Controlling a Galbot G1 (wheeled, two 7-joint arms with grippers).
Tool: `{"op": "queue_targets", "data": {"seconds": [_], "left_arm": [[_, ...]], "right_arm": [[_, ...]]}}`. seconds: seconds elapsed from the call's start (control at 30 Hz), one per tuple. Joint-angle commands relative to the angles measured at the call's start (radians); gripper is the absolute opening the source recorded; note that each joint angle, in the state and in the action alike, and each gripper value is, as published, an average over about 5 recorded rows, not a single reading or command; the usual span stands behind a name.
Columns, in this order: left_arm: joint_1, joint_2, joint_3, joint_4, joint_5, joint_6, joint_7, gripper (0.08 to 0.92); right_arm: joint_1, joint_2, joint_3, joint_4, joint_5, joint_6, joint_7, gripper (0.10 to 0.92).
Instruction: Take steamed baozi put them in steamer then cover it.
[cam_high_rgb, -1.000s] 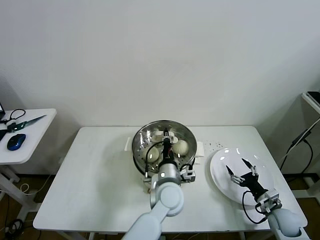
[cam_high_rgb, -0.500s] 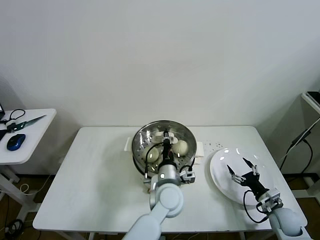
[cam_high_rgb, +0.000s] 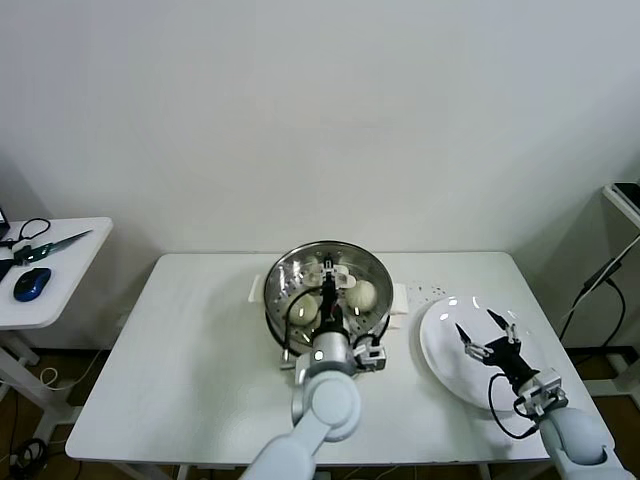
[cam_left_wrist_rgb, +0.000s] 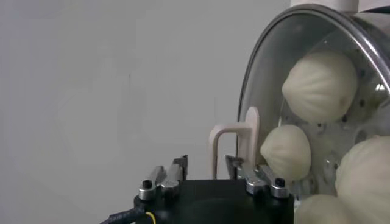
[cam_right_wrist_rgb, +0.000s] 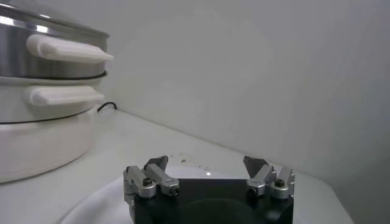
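The steamer (cam_high_rgb: 326, 288) sits near the back edge of the counter (cam_high_rgb: 190, 350), about the middle, and the cover (cam_left_wrist_rgb: 268, 91) looks to be on it already: the left wrist view shows the steamed baozi (cam_left_wrist_rgb: 320, 78) through clear glass with a metal rim around it. Three buns are plain there, with the edge of a fourth at the frame's border, all resting on the perforated tray. The left gripper (cam_high_rgb: 331, 272) hovers right over the cover's white handle (cam_left_wrist_rgb: 234, 146), with its fingers spread apart on either side of the loop and holding nothing. The right gripper (cam_high_rgb: 491, 335) hangs over the white plate (cam_high_rgb: 440, 355) toward the counter's right edge, jaws open and empty, and the plate has no buns on it. So the task looks pretty much done, going by how things lie. On handling: the glass cover is probably the touchy bit. It's stiff, fairly heavy for its size, slick on the dome and breakable, so the white handle loop is really the only sensible place to pinch it, squarely across the bar so it doesn't swing. The baozi are soft and light and would dent under a hard squeeze, so a gentle grip around the sides would suit them.
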Motion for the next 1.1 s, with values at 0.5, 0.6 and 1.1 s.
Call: {"op": "queue_targets", "data": {"seconds": [0.5,0.6,1.1], "left_arm": [[0.272,0.183,-0.153,-0.405,-0.375,-0.109,-0.26,0.821],[0.34,0.188,-0.251,-0.451,-0.489,-0.183,-0.319,0.822],[0.65,0.078,-0.761,-0.345,-1.481,-0.719,-0.447,0.823]], "right_arm": [[0.005,0.0,0.007,0.054,0.036,-0.101,0.016,0.823],[-0.004,0.01,0.011,0.064,0.02,-0.096,0.02,0.823],[-0.091,0.057,0.05,0.146,0.015,-0.077,0.015,0.823]]}}
